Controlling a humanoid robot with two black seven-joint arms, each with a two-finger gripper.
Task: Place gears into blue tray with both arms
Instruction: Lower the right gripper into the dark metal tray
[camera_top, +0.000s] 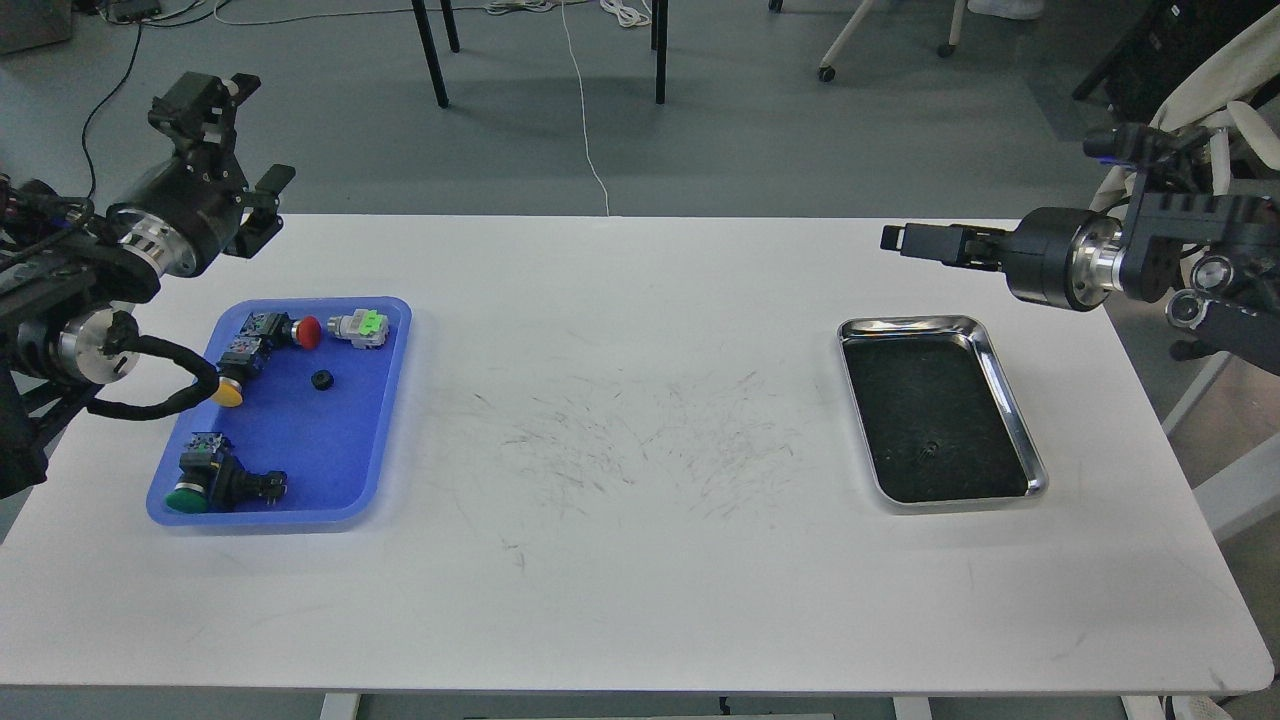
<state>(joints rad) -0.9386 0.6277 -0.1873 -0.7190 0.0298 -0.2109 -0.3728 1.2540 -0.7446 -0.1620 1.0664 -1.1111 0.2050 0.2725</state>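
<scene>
The blue tray (300, 445) lies on the left of the white table. One small black gear (322, 380) rests inside it near the middle. A second tiny gear (929, 449) lies on the dark floor of the steel tray (905, 324) at the right. My left gripper (250, 135) hovers above the table's far left corner, behind the blue tray, with its fingers spread and nothing between them. My right gripper (897, 240) points left above the far edge of the steel tray, seen side-on, so its fingers merge into one bar.
The blue tray also holds push-button switches: a red-capped one (308, 332), a yellow-capped one (226, 392), a green-capped one (187, 497) and a white and green one (362, 327). Chair legs and cables stand on the floor beyond the table.
</scene>
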